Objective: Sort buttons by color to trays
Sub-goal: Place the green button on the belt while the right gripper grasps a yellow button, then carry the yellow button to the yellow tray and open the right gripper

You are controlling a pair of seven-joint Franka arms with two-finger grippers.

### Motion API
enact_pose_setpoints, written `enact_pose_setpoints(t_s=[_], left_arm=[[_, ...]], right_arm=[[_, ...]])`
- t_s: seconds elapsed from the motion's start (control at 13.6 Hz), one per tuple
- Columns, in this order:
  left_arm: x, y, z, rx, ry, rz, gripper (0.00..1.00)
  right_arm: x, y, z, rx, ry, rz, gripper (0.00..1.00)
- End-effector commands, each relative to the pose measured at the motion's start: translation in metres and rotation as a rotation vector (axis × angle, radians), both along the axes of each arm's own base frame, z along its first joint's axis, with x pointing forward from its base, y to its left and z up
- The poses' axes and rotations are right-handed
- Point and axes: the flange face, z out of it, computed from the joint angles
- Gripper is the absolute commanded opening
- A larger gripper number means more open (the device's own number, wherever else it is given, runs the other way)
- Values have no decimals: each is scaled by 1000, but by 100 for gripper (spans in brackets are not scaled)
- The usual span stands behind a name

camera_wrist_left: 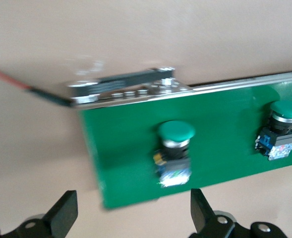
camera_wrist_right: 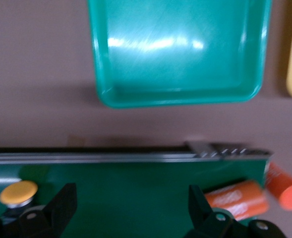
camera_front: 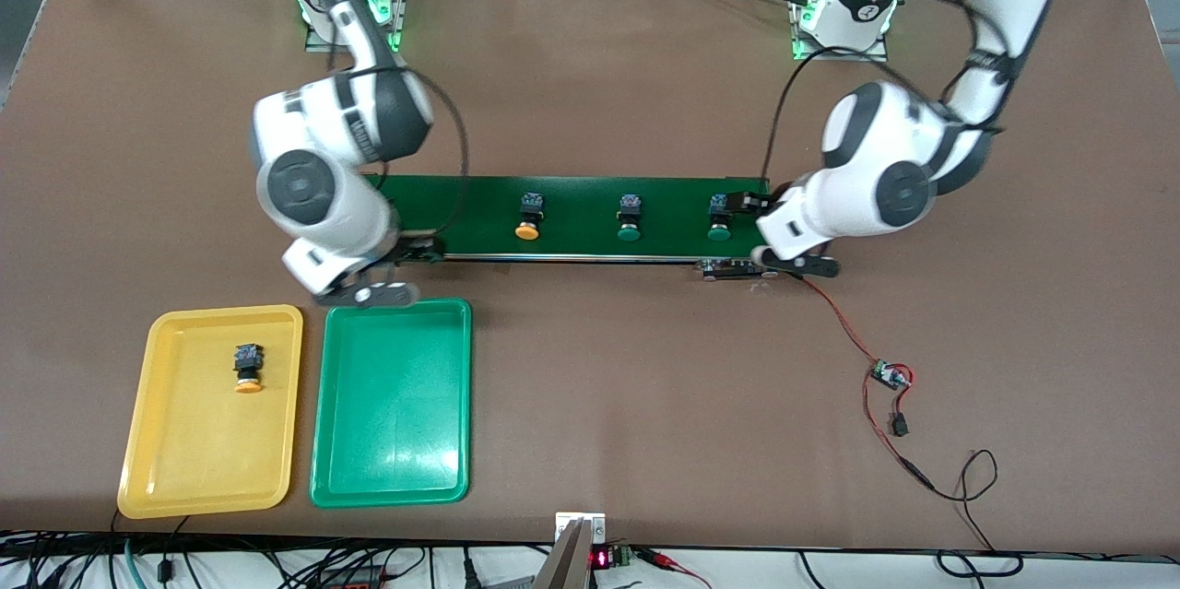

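Currently, the long dark-green conveyor belt (camera_front: 572, 218) lies across the middle of the brown table (camera_front: 645, 386), and three of the small push-buttons rest on it in a row. The yellow-capped push-button on the belt (camera_front: 527, 220) is nearest the right arm's end; the middle green-capped push-button (camera_front: 629, 222) follows, and the end green-capped push-button (camera_front: 719, 220) sits nearest the left arm's end of the belt.

The left gripper (camera_wrist_left: 133, 215) hangs over the belt's end by that last green button, its black fingers (camera_wrist_left: 61, 213) spread apart and holding nothing. Its wrist view shows the end green button between the fingertips' line and the belt's metal edge rail (camera_wrist_left: 131, 89), with the middle green button farther along the belt.

The right gripper (camera_wrist_right: 131, 208) is over the belt's other end, its fingers likewise wide apart and empty. An orange cylinder with white markings (camera_wrist_right: 235, 198) lies on the belt close to one fingertip.

The shallow yellow plastic tray (camera_front: 166, 478) and the shallow green plastic tray (camera_front: 392, 478) sit side by side, nearer the front camera than the belt, toward the right arm's end. The second yellow-capped push-button (camera_front: 247, 368) lies in the yellow tray. The green tray holds no button.

A red-and-black wire with a small circuit board (camera_front: 890, 375) trails from the belt's end toward the left arm's side.
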Motion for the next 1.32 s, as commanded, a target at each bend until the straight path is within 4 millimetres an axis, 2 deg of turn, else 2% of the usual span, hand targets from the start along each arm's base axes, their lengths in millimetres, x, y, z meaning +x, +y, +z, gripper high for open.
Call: enact_pose_setpoints(t_s=[0.0, 0.07, 0.22, 0.37, 0.44, 0.51, 0.59, 0.73, 0.81, 0.95, 1.03, 1.17, 1.25], left_arm=[[-10, 58, 50, 86, -16, 30, 100], [-11, 76, 60, 150, -33, -9, 100], [-15, 98, 93, 249, -94, -61, 100], [-18, 115, 154, 258, -183, -20, 100], [-19, 124, 186, 262, -157, -8, 100], [-21, 125, 213, 270, -134, -15, 100], [-21, 128, 227, 272, -127, -12, 100], [-15, 156, 240, 248, -153, 46, 100], [-8, 176, 237, 235, -162, 88, 100], [-6, 179, 247, 240, -197, 54, 100], [-5, 181, 263, 226, -225, 30, 100], [-2, 172, 270, 231, -234, 9, 100], [1, 170, 273, 231, -242, 7, 100]], right_arm=[[-43, 54, -2, -31, 7, -91, 100], [-52, 66, -6, -40, 8, -103, 100], [-68, 84, -17, -54, 7, -133, 100], [-86, 98, -32, -57, 13, -165, 100], [-91, 100, -42, -56, 9, -183, 100], [-96, 100, -51, -54, 1, -200, 100], [-102, 101, -61, -54, 2, -208, 100], [-105, 96, -76, -41, -11, -216, 100], [-106, 94, -84, -35, -20, -219, 100], [-109, 97, -96, -30, -27, -212, 100], [-111, 98, -104, -36, -20, -210, 100], [-108, 95, -108, -32, -25, -214, 100], [-107, 94, -113, -38, -20, -216, 91]])
